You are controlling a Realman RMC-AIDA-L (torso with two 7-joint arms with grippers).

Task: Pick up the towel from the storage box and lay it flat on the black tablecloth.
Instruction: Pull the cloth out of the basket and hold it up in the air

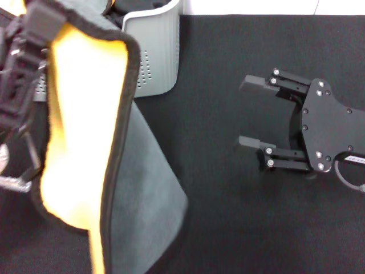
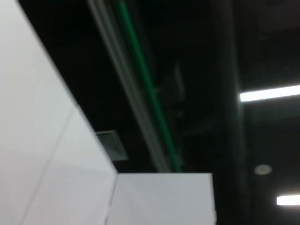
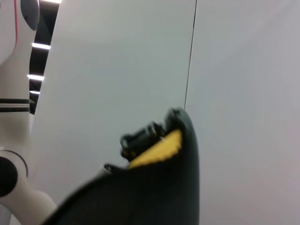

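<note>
Here the left end effector (image 1: 25, 34), upper left of the head view, grips the hanging towel (image 1: 85, 142) before the storage box (image 1: 157, 51); the right end effector (image 1: 254, 114) gapes empty over the black tablecloth (image 1: 239, 228).

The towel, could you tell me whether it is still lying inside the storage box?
No, the towel hangs in the air from the left end effector, in front of the storage box.

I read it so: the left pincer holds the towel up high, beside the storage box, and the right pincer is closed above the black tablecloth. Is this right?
Not quite. In the head view the right pincer is open, its fingers spread apart and empty, over the black tablecloth. The rest holds: the left pincer holds the towel up beside the storage box.
</note>
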